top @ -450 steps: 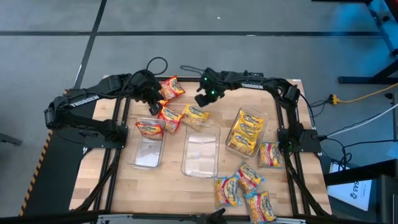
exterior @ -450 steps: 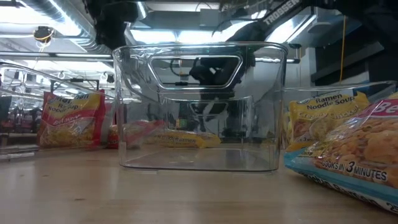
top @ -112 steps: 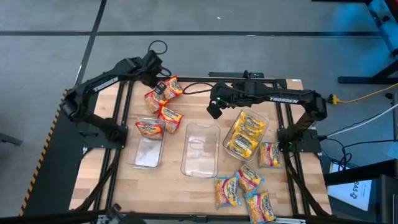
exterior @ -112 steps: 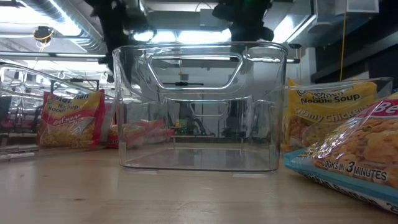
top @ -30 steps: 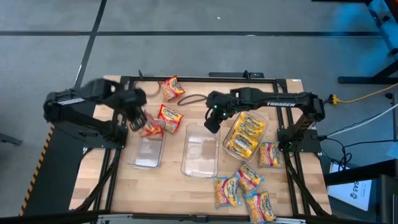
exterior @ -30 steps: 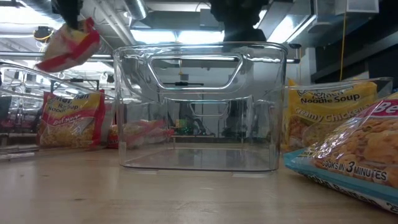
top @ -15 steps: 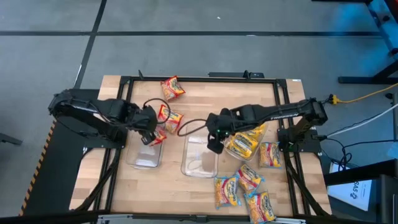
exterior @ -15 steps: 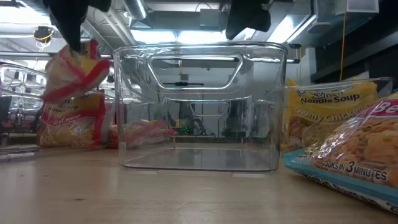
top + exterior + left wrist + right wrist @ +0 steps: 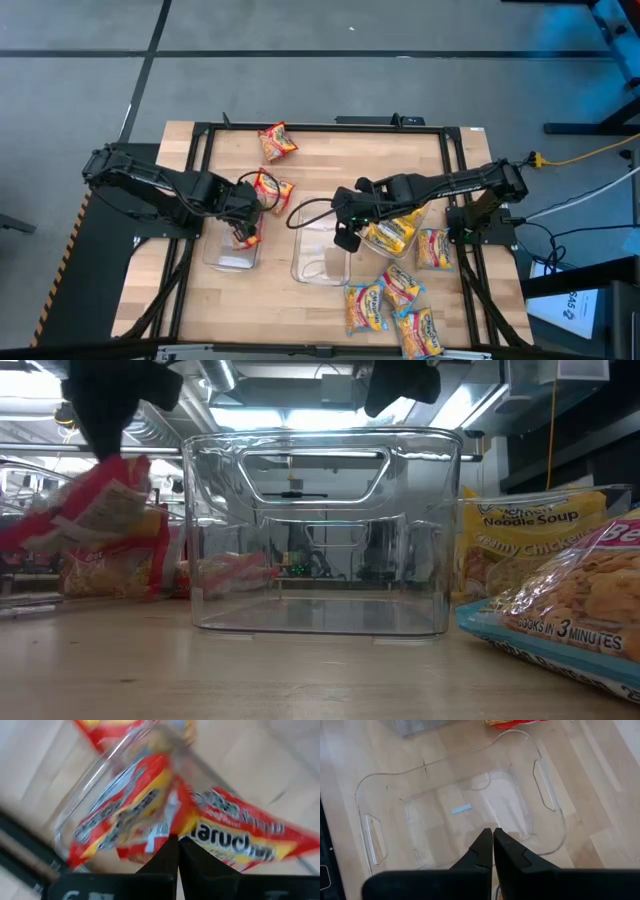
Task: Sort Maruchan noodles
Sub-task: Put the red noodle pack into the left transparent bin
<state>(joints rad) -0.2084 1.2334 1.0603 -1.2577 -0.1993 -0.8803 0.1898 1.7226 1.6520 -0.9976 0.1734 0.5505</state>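
The left gripper (image 9: 243,232) has come down over the left clear tray (image 9: 226,259) with a red packet (image 9: 245,237) pinched between its fingers. A second ago it carried this packet higher and farther out from the tray; now the packet hangs at the tray's far end, low over the opening, and in the low view it has sunk from up near the ceiling lights to about tray height (image 9: 85,510). The left wrist view shows the fingers (image 9: 165,857) narrowed on the crinkled edge of the packet, with the tray's clear rim just past it.

The right gripper (image 9: 345,238) has come from beyond the far end of the middle tray (image 9: 320,262) to above it. Its fingers are closed together on nothing, and the middle tray below shows no packets in it.

This likely means the red sort is partway done: one packet is about to be released into the left tray, though it is not yet let go. A second red packet (image 9: 270,187) lies on the counter just beyond the left tray, and another (image 9: 277,141) lies farther off toward the counter's far edge. A cluster of mixed packets (image 9: 392,303) waits on the counter beyond the middle tray's near right corner.
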